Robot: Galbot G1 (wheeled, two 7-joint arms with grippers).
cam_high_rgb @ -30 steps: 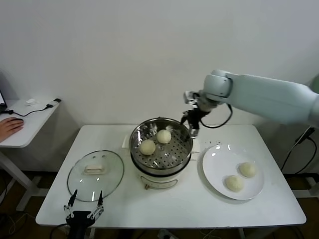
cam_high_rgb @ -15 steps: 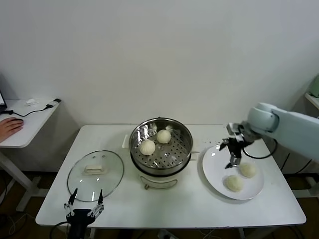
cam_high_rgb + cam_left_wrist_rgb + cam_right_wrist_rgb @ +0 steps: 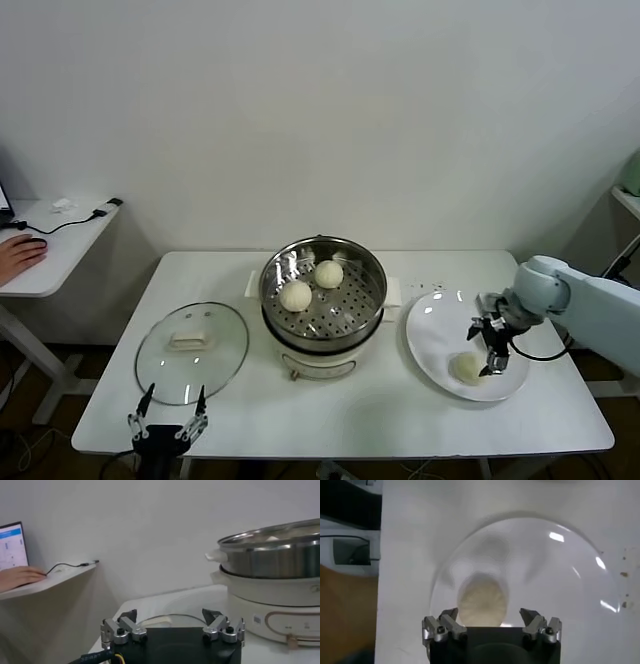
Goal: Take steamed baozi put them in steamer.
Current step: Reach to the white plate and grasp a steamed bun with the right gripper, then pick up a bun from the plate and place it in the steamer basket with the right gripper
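Observation:
The steamer [image 3: 322, 318] stands mid-table with two steamed baozi [image 3: 295, 296] [image 3: 329, 274] on its perforated tray. On the white plate [image 3: 432, 340] to its right lies another baozi [image 3: 465, 367]. My right gripper [image 3: 487, 347] hangs open low over the plate, just behind that bun, and hides what is under it. In the right wrist view a baozi [image 3: 482, 600] sits just ahead of the open right gripper [image 3: 489, 615], between the lines of its fingers, untouched. My left gripper [image 3: 167, 425] is parked open at the table's front left edge; the left wrist view shows the steamer [image 3: 270, 560] beyond this gripper [image 3: 170, 616].
A round glass lid [image 3: 192, 347] with a white handle lies flat left of the steamer, also in the left wrist view as the lid [image 3: 165, 620]. A side desk [image 3: 55, 250] with a person's hand stands far left. A wall runs behind the table.
My right arm swung from the steamer's back right rim over to the plate and came down low over the buns there. The left gripper stayed put.

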